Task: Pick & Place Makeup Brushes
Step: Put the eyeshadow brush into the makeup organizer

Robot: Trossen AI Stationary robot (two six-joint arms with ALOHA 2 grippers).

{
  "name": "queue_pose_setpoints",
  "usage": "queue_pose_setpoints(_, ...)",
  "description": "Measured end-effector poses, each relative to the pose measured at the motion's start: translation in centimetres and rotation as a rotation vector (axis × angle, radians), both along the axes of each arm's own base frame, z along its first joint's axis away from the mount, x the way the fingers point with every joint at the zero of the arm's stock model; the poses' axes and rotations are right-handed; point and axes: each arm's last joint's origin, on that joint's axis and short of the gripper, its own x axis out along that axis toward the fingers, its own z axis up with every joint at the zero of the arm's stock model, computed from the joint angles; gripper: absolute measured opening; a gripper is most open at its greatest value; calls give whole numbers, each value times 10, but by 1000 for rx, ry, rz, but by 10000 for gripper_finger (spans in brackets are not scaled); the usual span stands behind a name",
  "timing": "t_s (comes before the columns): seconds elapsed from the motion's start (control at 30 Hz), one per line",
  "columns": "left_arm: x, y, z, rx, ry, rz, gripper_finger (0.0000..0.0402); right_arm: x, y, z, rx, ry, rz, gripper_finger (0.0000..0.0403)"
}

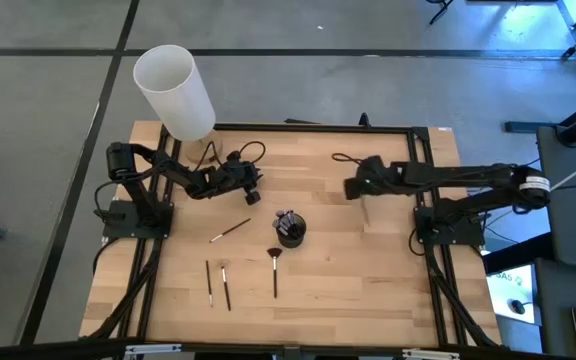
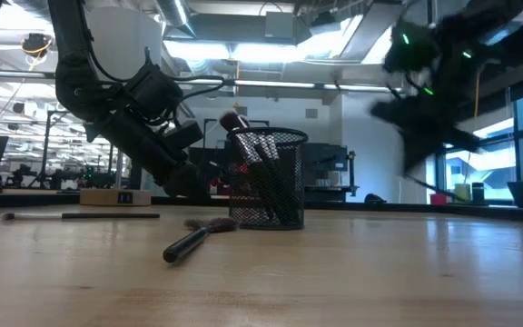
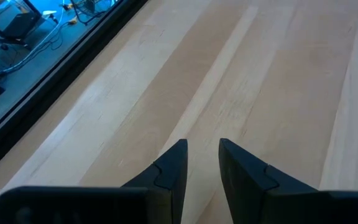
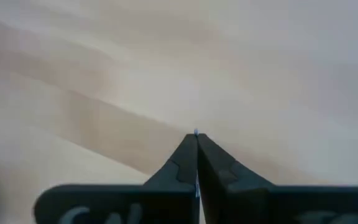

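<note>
Several makeup brushes stand tuft-up in a black mesh cup (image 1: 288, 229) (image 2: 269, 179) at mid-table. More brushes lie flat on the wood: a slanted one (image 1: 230, 231), two side by side (image 1: 217, 285) and a fan-shaped one (image 1: 274, 270) (image 2: 189, 242) just near of the cup. My left gripper (image 1: 255, 196) (image 3: 202, 147) hovers left and far of the cup, slightly open, with only bare wood between its fingers. My right gripper (image 1: 350, 187) (image 4: 196, 134) hangs raised to the cup's right and far side, shut and empty.
A tall white cylinder (image 1: 173, 90) rises over the table's far left corner. A small wooden block (image 2: 116, 195) sits at the far left. Black frame rails (image 1: 318, 128) edge the table. Bare wood lies on the right half (image 1: 398, 270).
</note>
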Motion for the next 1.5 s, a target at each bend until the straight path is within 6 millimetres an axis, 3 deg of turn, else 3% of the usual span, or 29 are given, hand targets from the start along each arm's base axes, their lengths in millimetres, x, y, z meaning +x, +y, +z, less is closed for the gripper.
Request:
queue_pose_setpoints(0.17, 0, 0, 0, 5, -2, 6, 88, 38, 22, 47, -306, -389, 302, 1)
queue_pose_setpoints(0.4, 0, 1, 1, 18, -5, 42, 88, 64, 60, 75, -615, -682, 500, 1)
queue_pose_setpoints(0.57, -1, 2, 1, 42, 5, 79, 88, 79, 76, 66, -677, -720, 570, 1)
queue_pose_setpoints(0.8, -1, 2, 1, 40, 8, 79, 88, 105, 86, 35, -705, -725, 662, 14)
queue_pose_setpoints(1.1, 0, 0, 0, 1, -6, 37, 88, 114, 91, 17, -657, -737, 805, 20)
queue_pose_setpoints(1.27, 3, -9, 2, -8, -14, -22, 88, 114, 89, 15, -679, -688, 778, 63)
queue_pose_setpoints(1.5, 3, -29, 34, 36, -57, -113, 88, 114, 84, 12, -691, -633, 715, 139)
